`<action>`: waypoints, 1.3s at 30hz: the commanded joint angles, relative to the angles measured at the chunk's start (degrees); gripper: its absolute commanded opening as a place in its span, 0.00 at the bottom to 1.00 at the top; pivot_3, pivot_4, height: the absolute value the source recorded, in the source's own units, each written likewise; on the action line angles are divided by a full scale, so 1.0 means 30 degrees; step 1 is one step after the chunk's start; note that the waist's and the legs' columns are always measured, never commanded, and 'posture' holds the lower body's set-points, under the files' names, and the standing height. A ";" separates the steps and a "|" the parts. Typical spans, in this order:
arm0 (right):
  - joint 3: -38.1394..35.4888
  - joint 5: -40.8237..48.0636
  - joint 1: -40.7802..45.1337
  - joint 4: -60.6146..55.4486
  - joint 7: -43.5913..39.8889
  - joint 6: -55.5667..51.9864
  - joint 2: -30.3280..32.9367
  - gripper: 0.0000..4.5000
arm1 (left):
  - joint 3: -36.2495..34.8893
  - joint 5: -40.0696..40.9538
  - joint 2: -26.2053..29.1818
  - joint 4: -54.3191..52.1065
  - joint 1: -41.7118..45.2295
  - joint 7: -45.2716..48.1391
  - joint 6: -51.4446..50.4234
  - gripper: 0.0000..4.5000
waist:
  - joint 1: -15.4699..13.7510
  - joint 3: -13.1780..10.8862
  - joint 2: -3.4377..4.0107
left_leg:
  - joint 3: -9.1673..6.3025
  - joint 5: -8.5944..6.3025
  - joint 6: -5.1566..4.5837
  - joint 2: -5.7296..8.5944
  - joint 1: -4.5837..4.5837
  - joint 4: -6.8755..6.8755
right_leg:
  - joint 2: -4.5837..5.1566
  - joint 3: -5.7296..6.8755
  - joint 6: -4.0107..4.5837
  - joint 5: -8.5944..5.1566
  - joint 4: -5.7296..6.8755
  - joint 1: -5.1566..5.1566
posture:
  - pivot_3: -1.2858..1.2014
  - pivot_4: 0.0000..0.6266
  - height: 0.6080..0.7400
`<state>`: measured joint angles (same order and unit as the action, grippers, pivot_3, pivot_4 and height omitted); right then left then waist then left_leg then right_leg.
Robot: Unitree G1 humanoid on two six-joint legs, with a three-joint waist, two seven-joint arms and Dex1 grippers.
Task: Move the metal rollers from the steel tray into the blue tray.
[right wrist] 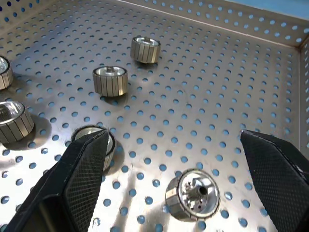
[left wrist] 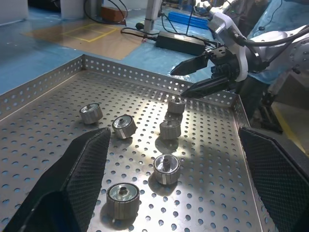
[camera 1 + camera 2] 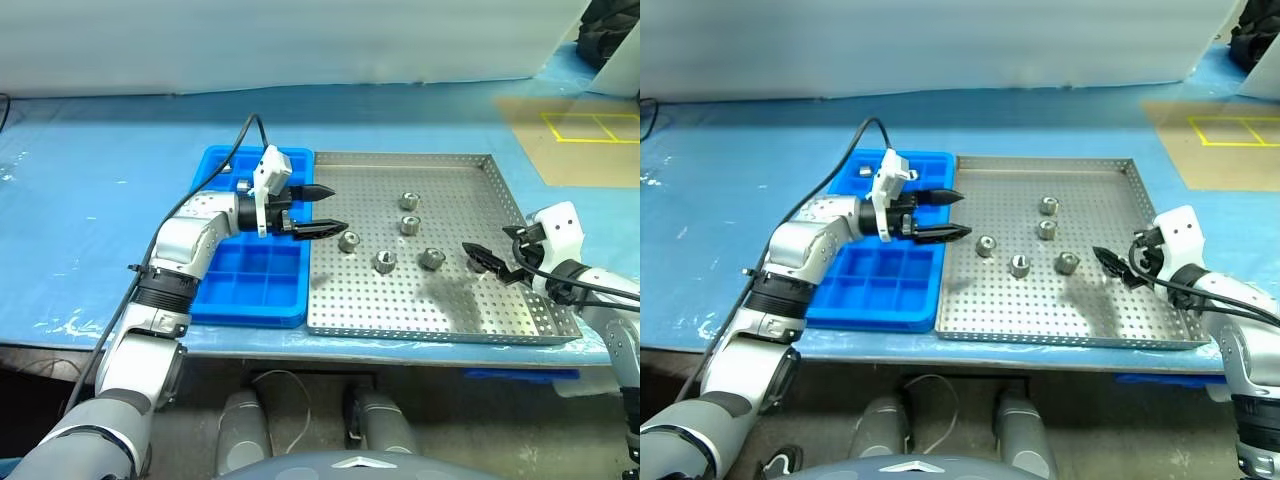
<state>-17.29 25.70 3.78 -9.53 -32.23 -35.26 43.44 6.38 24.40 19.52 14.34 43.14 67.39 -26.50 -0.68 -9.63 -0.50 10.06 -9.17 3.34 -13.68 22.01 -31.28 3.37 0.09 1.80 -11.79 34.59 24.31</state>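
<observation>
Blue-covered bench, both pincers spread wide and empty over the trays.

Left gripper [image 3: 322, 208] hovers level at the seam where the blue tray [image 3: 252, 288] meets the steel tray [image 3: 520, 215]; right gripper [image 3: 488, 262] hangs by the right rim. Six metal rollers [image 3: 384, 262] lie loose mid-tray, a seventh [image 3: 867, 168] seemingly already in the blue one. They look hard, dense and slick, likely to roll, so pinch across the ribbed sides. No readable writing.

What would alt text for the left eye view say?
Six metal rollers lie on a perforated steel tray, with a blue compartment tray touching its left side. The left pincer hovers open at the steel tray's left edge, and the right pincer hangs open near its right edge; neither holds anything.
</observation>
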 commanded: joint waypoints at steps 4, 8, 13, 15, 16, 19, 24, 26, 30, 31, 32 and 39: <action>-0.0470 -0.0699 0.0351 0.1194 0.0552 0.1114 -0.0921 0.99 | 0.0019 -0.0014 -0.0062 -0.0028 0.0709 0.0340 0.0396 1.00 | 0.0304 0.0000 0.0001 | 0.0007 -0.0009 -0.0017 0.0000 -0.0005 -0.0015 | 0.0001 -0.0003 -0.0054 -0.0029 0.0011 0.0000 | 0.36 0.24 1.00; -0.0646 -0.1076 0.1054 0.2881 0.1107 0.1819 -0.1646 0.99 | 0.0001 0.0011 0.0015 -0.0258 0.0601 0.0343 0.0285 1.00 | 0.0474 0.0001 0.0001 | 0.0006 -0.0013 -0.0023 0.0004 0.0000 -0.0034 | 0.0005 -0.0005 -0.0066 -0.0031 0.0011 -0.0003 | 0.36 0.24 1.00; 0.0080 -0.1563 0.1531 0.4050 0.0933 0.2291 -0.2130 0.99 | -0.0090 0.0011 0.0137 -0.0316 0.0555 0.0272 0.0240 1.00 | 0.0488 0.0002 0.0014 | 0.0006 -0.0016 -0.0028 0.0001 -0.0001 -0.0018 | 0.0000 -0.0004 0.0024 0.0023 0.0010 -0.0001 | 0.37 0.24 1.00; 0.0285 -0.1635 0.1744 0.4295 0.0821 0.2341 -0.2355 0.99 | -0.0097 0.0043 0.0170 -0.0380 0.0504 0.0257 0.0204 1.00 | 0.0489 0.0002 0.0014 | 0.0006 -0.0014 -0.0026 0.0003 0.0004 -0.0025 | 0.0001 -0.0007 0.0033 0.0029 0.0007 -0.0001 | 0.37 0.24 1.00; 0.0360 -0.1672 0.1911 0.4478 0.0834 0.2386 -0.2508 0.99 | -0.0103 0.0051 0.0179 -0.0387 0.0489 0.0244 0.0194 1.00 | 0.0486 0.0002 0.0014 | 0.0007 -0.0015 -0.0027 0.0003 0.0003 -0.0025 | 0.0001 -0.0006 0.0035 0.0030 0.0008 -0.0001 | 0.37 0.24 1.00; 0.0819 -0.2270 0.2233 0.5174 0.0956 0.2780 -0.2747 0.99 | -0.0065 0.0023 0.0190 -0.0443 0.0417 0.0217 0.0198 1.00 | 0.0488 0.0003 0.0015 | 0.0007 -0.0015 -0.0029 0.0002 0.0000 -0.0026 | 0.0001 -0.0006 0.0036 0.0031 0.0011 -0.0001 | 0.37 0.24 1.00; 0.1187 -0.2820 0.2485 0.5899 0.1138 0.3211 -0.3145 0.96 | -0.0043 0.0011 0.0172 -0.0464 0.0415 0.0190 0.0200 1.00 | 0.0485 0.0003 0.0018 | 0.0007 -0.0016 -0.0030 0.0004 0.0001 -0.0029 | 0.0004 -0.0006 0.0039 0.0032 0.0013 -0.0002 | 0.37 0.24 1.00; 0.1117 -0.2853 0.2518 0.6051 0.1196 0.3334 -0.3194 0.85 | -0.0030 0.0017 0.0202 -0.0520 0.0382 0.0211 0.0177 1.00 | 0.0486 0.0003 0.0018 | 0.0007 -0.0014 -0.0027 0.0005 0.0003 -0.0030 | 0.0004 -0.0008 0.0040 0.0033 0.0011 -0.0002 | 0.37 0.24 1.00; 0.0945 -0.2719 0.2222 0.5560 0.1042 0.3255 -0.3085 0.64 | 0.0105 -0.0060 0.0699 -0.0815 0.0049 0.0586 0.0059 1.00 | 0.0490 0.0003 0.0019 | 0.0008 -0.0014 -0.0027 0.0002 -0.0001 -0.0026 | 0.0001 -0.0007 0.0040 0.0033 0.0012 -0.0002 | 0.37 0.24 1.00; 0.0919 -0.2424 0.2079 0.5095 0.0737 0.3077 -0.3070 0.59 | 0.0161 -0.0108 0.0860 -0.0895 -0.0057 0.0717 0.0088 1.00 | 0.0507 0.0003 0.0019 | 0.0008 -0.0015 -0.0028 0.0002 -0.0002 -0.0025 | 0.0001 -0.0008 0.0040 0.0033 0.0013 -0.0002 | 0.37 0.24 1.00; 0.0993 -0.2262 0.2047 0.4550 0.0623 0.2795 -0.3059 0.55 | 0.0098 -0.0054 0.1186 -0.1087 -0.0243 0.0924 0.0030 1.00 | 0.0526 0.0002 0.0022 | 0.0008 -0.0015 -0.0027 0.0000 -0.0005 -0.0023 | -0.0001 -0.0010 0.0040 0.0033 0.0012 -0.0002 | 0.37 0.24 1.00; 0.2053 -0.0959 0.4013 0.1004 -0.0032 0.0947 -0.3541 0.38 | -0.0724 0.0221 0.3192 -0.1705 -0.0718 0.1276 -0.0419 1.00 | 0.0593 -0.0029 0.0072 | 0.0019 -0.0040 -0.0070 -0.0009 -0.0023 -0.0022 | -0.0004 -0.0018 0.0038 0.0031 0.0028 0.0001 | 0.39 0.24 1.00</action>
<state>-11.80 20.39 12.79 -0.83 -31.07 -31.58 32.95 6.25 24.22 27.87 11.07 40.61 70.63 -27.89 1.10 -9.72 -0.28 10.13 -9.28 3.14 -13.72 21.90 -31.34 3.36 0.03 1.90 -11.71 34.70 24.31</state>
